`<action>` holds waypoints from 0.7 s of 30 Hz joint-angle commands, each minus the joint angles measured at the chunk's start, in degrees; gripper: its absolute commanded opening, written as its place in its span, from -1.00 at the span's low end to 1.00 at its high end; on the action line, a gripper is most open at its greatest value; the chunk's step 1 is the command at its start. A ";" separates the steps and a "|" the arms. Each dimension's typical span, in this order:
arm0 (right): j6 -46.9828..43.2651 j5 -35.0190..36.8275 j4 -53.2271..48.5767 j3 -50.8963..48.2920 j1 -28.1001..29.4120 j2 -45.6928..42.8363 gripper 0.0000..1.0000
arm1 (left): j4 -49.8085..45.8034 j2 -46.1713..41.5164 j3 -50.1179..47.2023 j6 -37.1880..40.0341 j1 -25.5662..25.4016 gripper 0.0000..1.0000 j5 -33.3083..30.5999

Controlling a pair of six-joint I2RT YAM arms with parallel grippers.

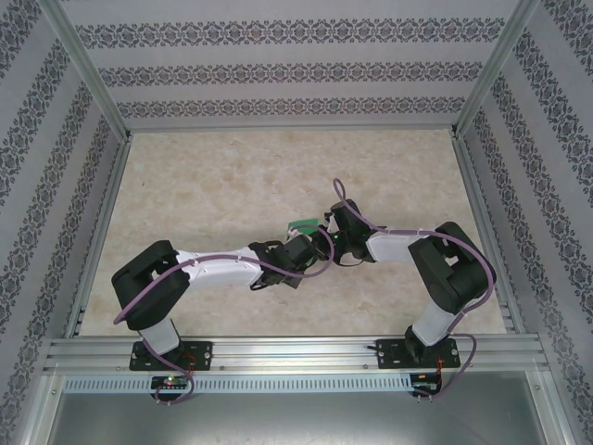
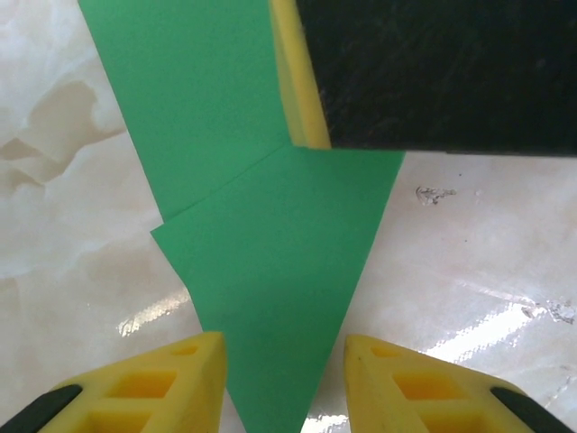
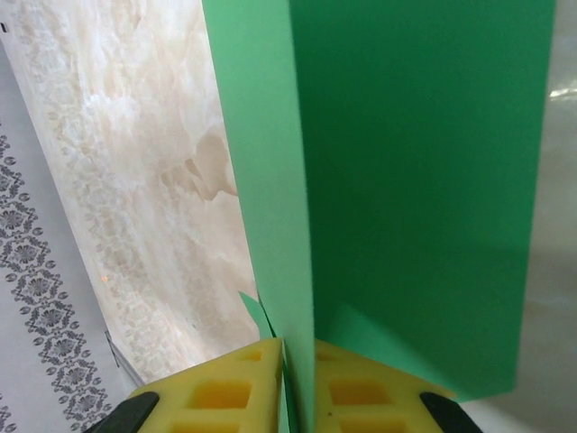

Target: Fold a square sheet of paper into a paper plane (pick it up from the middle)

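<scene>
Midway across the table [image 1: 232, 185] is where both my arms meet, right over the green paper [image 1: 301, 223], which is already partly folded. From my left wrist camera the green paper [image 2: 270, 253] lies flat on the marble-look top and narrows to a sharp point, with one layer overlapping another along a slanted edge. That point runs down into the gap of my left pincer [image 2: 284, 397]. Its yellow fingers [image 2: 176, 383] stand apart on either side of the tip, so that one's open and not gripping anything as far as I can see. A yellow-and-black finger [image 2: 296, 81] of my other pincer sits over the paper at the top of that view. Over on the right wrist camera, my right pincer [image 3: 296, 388] is squeezed almost shut, with a thin upright fold of the green paper [image 3: 415, 180] caught between its fingers [image 3: 212, 392]. From the grip, one long crease runs straight up the sheet, and a wide green panel spreads off to the right of it.
</scene>
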 commanded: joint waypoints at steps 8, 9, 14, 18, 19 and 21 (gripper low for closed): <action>-1.46 -2.24 -1.01 3.08 -2.52 -1.98 -0.63 | 5.71 -6.35 -5.87 -0.71 -1.09 -0.12 -2.03; -1.69 -2.58 -1.26 3.31 -2.70 -1.72 -0.63 | 5.71 -6.18 -5.73 -0.60 -1.11 -0.12 -2.01; -2.67 -3.38 -2.13 4.30 -2.79 -0.82 -0.76 | 5.99 -4.77 -4.41 0.60 -1.10 -0.10 -1.04; -2.75 -3.74 -2.40 4.71 -2.79 -0.90 -0.80 | 5.32 -3.38 -3.19 1.21 -1.11 -0.10 -1.71; -2.79 -3.69 -2.63 4.84 -2.81 -0.99 -0.81 | 5.35 -3.21 -2.99 1.32 -1.11 -0.10 -1.82; -2.82 -3.69 -2.71 4.93 -2.79 -1.11 -0.81 | 5.50 -3.17 -2.90 1.40 -1.11 -0.13 -2.13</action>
